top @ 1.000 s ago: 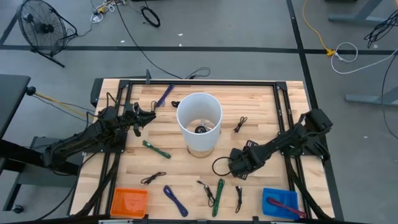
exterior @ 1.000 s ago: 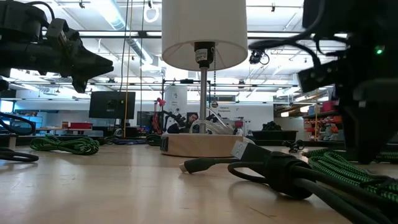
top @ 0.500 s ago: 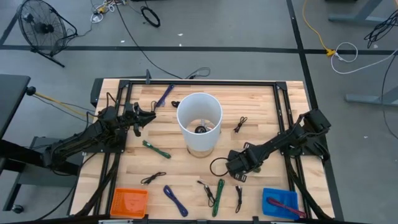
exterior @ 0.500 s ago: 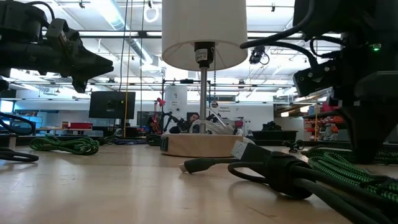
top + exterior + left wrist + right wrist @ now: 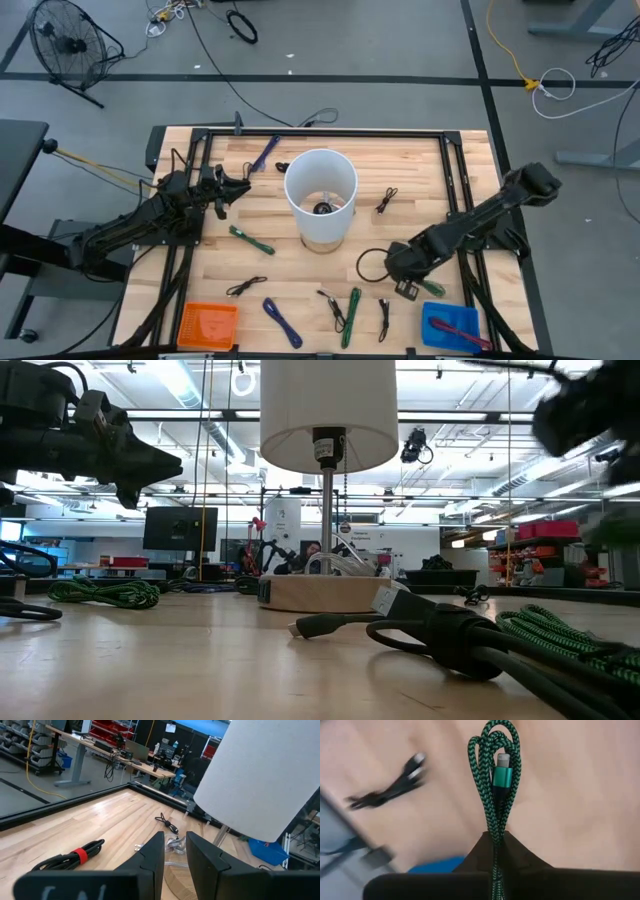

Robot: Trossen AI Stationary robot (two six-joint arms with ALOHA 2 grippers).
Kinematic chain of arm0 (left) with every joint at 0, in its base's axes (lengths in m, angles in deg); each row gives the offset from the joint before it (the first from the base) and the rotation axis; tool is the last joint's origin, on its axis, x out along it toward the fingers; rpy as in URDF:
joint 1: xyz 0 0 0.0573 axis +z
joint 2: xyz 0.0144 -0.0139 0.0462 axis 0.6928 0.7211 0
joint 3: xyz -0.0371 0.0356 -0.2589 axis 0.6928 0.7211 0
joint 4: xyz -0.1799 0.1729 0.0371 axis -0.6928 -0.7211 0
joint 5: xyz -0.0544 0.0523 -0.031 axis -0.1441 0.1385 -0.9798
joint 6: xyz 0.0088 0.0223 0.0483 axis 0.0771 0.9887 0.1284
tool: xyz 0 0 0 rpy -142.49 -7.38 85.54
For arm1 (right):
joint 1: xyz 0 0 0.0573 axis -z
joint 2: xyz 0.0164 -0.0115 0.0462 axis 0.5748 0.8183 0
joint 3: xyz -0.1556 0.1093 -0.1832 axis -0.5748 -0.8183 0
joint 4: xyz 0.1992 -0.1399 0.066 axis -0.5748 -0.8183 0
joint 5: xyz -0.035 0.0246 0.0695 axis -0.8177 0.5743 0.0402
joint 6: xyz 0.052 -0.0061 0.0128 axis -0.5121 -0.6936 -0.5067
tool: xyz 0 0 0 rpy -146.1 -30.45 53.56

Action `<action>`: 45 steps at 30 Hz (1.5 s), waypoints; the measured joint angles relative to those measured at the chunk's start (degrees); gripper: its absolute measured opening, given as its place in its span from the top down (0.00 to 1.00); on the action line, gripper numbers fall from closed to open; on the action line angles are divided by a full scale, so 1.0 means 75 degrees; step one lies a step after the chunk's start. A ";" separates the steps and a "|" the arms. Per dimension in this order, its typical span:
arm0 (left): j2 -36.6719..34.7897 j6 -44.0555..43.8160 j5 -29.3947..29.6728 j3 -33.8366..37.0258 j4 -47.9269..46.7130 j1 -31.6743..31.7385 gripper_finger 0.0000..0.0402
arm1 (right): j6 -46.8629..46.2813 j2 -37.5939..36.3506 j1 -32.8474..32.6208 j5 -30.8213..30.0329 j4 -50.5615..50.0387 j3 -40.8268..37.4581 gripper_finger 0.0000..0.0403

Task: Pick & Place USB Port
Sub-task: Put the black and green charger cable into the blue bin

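Near edge of the table [image 5: 470,150]: orange bin [image 5: 208,325] at the left corner, blue bin [image 5: 450,327] at the right corner, with loose bundled cables between them. Just beyond the blue bin: right gripper [image 5: 405,288] [image 5: 495,845], fingers clenched on a green braided cable [image 5: 495,785] [image 5: 432,288], the bundle hanging past the fingertips, lifted off the wood. Mid-table: white-shaded lamp [image 5: 320,195] on a round wooden base; to its left, left gripper [image 5: 240,186] [image 5: 174,851], raised above the table, fingers a little apart, grasping nothing.
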 joint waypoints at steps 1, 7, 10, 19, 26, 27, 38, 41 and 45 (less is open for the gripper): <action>0.0000 -0.0002 0.0000 0.0000 0.0000 -0.0002 0.79 | -0.0260 -0.0129 -0.0094 0.0131 0.0007 0.0064 0.99; -0.0003 0.0004 0.0000 0.0000 0.0000 -0.0002 0.79 | -0.1975 -0.0658 -0.0691 0.0956 0.0041 0.0701 0.99; 0.0000 0.0002 0.0000 0.0000 -0.0001 -0.0001 0.79 | -0.2742 -0.0691 -0.1071 0.1332 0.0167 0.0946 0.99; 0.0000 0.0004 0.0000 0.0000 0.0000 -0.0002 0.79 | -0.5316 -0.0688 -0.2513 0.1804 0.0549 0.0977 0.99; 0.0000 0.0002 -0.0058 0.0000 0.0003 -0.0002 0.79 | -0.6659 -0.0671 -0.3540 0.1334 0.0519 0.0871 0.99; 0.0000 0.0004 -0.0061 0.0000 0.0003 0.0001 0.79 | -0.6829 -0.0661 -0.3651 0.1332 0.0518 0.0813 0.99; -0.0001 0.0002 -0.0079 0.0001 0.0001 0.0001 0.79 | -0.6654 -0.0261 -0.4055 0.0732 0.0563 0.0608 0.99; -0.0003 0.0001 -0.0079 0.0001 0.0000 -0.0001 0.79 | -0.6488 -0.0070 -0.4055 0.0764 0.0549 0.0608 0.99; 0.0000 0.0001 -0.0079 0.0000 0.0000 -0.0002 0.79 | -0.6155 0.0188 -0.4052 0.0802 0.0570 0.0608 0.99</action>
